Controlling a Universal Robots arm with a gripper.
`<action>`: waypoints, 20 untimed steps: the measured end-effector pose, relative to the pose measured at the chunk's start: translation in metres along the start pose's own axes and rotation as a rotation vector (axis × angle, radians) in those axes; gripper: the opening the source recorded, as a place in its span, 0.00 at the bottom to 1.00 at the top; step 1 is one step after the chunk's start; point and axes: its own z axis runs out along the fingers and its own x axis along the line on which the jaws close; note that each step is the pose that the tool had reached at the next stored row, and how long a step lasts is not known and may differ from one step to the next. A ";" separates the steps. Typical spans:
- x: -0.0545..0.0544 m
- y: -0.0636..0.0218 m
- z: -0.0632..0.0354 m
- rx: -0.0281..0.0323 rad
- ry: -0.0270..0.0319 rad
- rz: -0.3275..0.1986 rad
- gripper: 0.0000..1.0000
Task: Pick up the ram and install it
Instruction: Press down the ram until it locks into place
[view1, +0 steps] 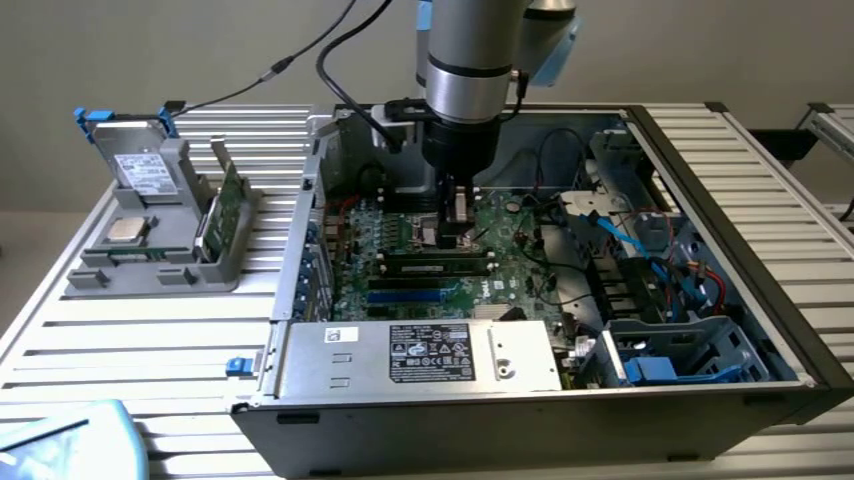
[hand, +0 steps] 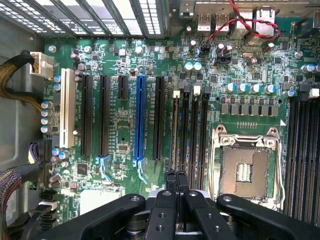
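The ram (view1: 434, 267), a long green stick with black chips, stands in a memory slot on the motherboard (view1: 400, 240) inside the open computer case. In the wrist view the ram (hand: 176, 125) shows edge-on in the slot nearest the black expansion slots. My gripper (view1: 455, 228) hangs straight down over the board, close above the ram and beside the processor socket (hand: 247, 167). Its black fingers (hand: 171, 187) are pressed together with nothing between them, and the gripper (hand: 176, 175) sits in line with that slot. Whether the fingertips touch the stick is hidden.
A grey holder (view1: 147, 265) at the exterior view's left carries a box-shaped drive (view1: 144, 172), a square silver chip (view1: 127, 230) and a thin green board on edge (view1: 227, 200). The power supply (view1: 414, 355) fills the case front. Cables and a blue drive cage (view1: 667, 365) crowd the right.
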 end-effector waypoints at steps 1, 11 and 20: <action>0.000 0.0000 0.0000 -0.0009 -0.0006 0.014 0.11; 0.000 0.0000 0.0011 -0.0109 -0.0071 0.168 0.11; 0.000 -0.0001 0.0023 -0.0184 -0.0097 0.290 0.11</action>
